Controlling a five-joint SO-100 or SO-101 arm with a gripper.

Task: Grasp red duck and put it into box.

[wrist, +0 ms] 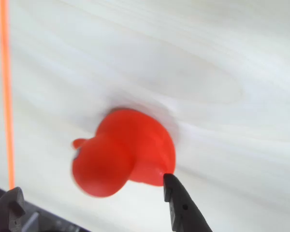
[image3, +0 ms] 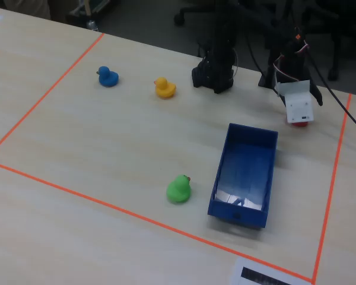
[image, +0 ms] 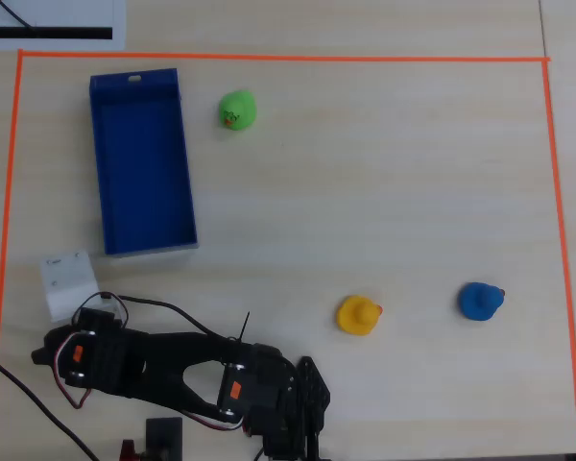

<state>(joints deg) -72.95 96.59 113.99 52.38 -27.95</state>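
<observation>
The red duck point(wrist: 123, 150) lies on the pale wooden table and fills the middle of the wrist view. My gripper point(wrist: 92, 186) is open, with one dark fingertip at the lower left and the other point(wrist: 171, 186) at the duck's lower right edge. In the overhead view the white wrist camera block sits just beyond the gripper point(image: 65, 286), and the duck is hidden there. In the fixed view only a red sliver point(image3: 301, 124) shows under the white block. The blue box point(image: 96, 163) stands open just beyond the gripper; it also shows in the fixed view point(image3: 221, 166).
A green duck point(image: 237, 109) sits beside the box's far end. A yellow duck point(image: 358, 314) and a blue duck point(image: 480, 301) sit to the right of the arm. Orange tape point(image: 269, 58) frames the work area and runs close to the red duck point(wrist: 7, 96).
</observation>
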